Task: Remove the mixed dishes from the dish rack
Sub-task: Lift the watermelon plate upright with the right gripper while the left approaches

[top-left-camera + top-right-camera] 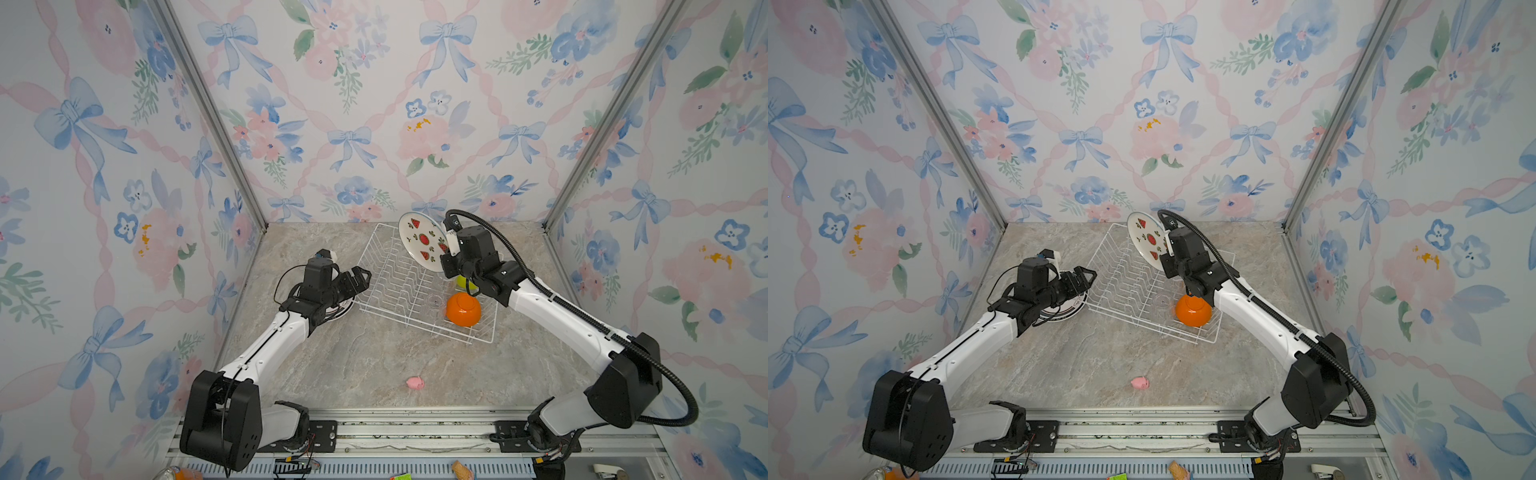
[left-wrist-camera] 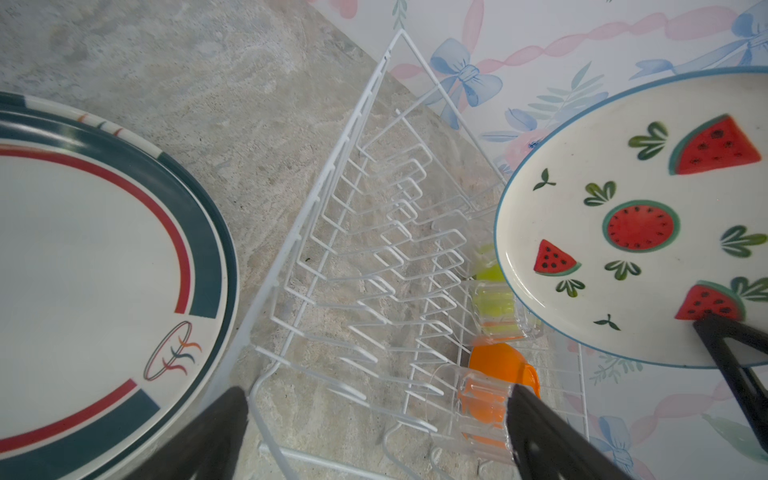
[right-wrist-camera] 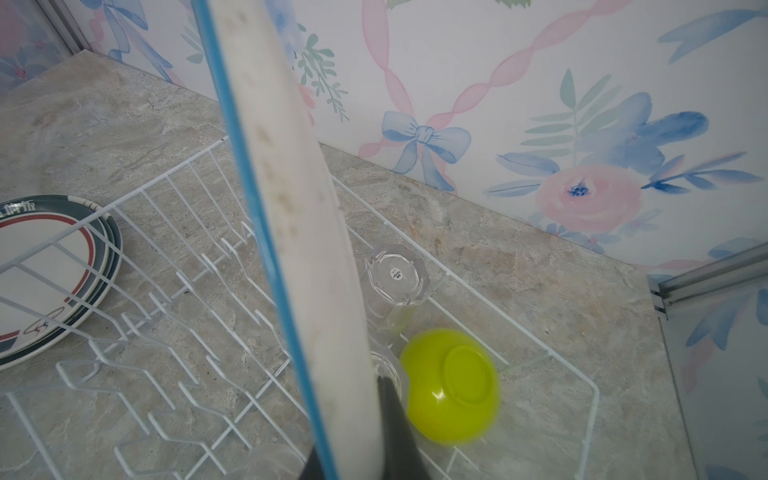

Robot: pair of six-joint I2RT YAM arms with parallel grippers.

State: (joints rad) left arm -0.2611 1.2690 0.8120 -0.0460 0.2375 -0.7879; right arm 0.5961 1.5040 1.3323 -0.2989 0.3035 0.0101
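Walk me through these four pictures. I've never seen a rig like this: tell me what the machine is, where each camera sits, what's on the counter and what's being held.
This is a robot with two arms, each ending in a two-fingered gripper. Two pictures come from a paired camera overhead and show nearly the same scene. The other two come from cameras on the arms' wrists.

On the marble countertop sits a white wire dish rack. In it are an orange bowl, a lime-green bowl and clear glasses. Beside the rack lies a stack of striped plates, and nearer the front a small pink toy.

The right gripper is shut on the rim of a watermelon plate, held on edge above the rack. The left gripper is open and holds nothing, near the rack's left edge.
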